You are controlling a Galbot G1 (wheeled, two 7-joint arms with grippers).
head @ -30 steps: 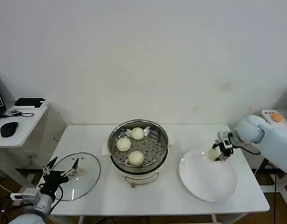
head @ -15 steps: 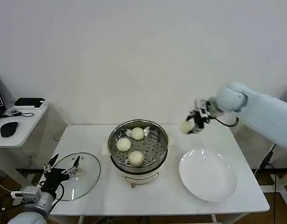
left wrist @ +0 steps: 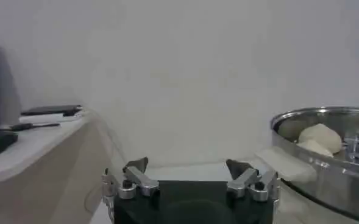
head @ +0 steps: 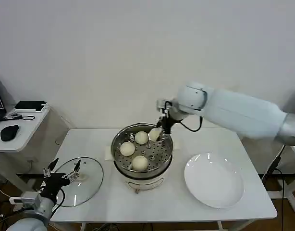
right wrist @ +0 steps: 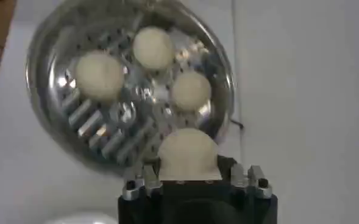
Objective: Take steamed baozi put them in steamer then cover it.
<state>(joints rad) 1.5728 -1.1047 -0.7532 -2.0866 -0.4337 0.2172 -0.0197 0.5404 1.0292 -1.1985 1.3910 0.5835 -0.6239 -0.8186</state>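
Observation:
The steamer [head: 116, 161] is a shiny steel pot with a perforated tray, in the middle of the table. Three cream-white baozi [head: 140, 163] lie on its tray, seen from above as baozi [right wrist: 100, 75]. My right gripper [head: 160, 133] hangs over the steamer's back right rim, shut on another baozi [head: 155, 134]. That held baozi [right wrist: 188, 153] sits between the fingers of my right gripper [right wrist: 190, 173]. My left gripper [head: 62, 172] waits open at the table's front left corner, over the glass lid [head: 85, 183]. The steamer [left wrist: 316, 176] stands off to one side of my left gripper [left wrist: 189, 172].
A white plate [head: 214, 180] lies bare on the right of the table. A side desk [head: 18, 126] with a mouse and a dark device stands to the left. The table's front strip between lid and plate is free.
My right gripper has carried the baozi from the plate, up and leftward, to above the steamer's rim. The left arm has barely moved.

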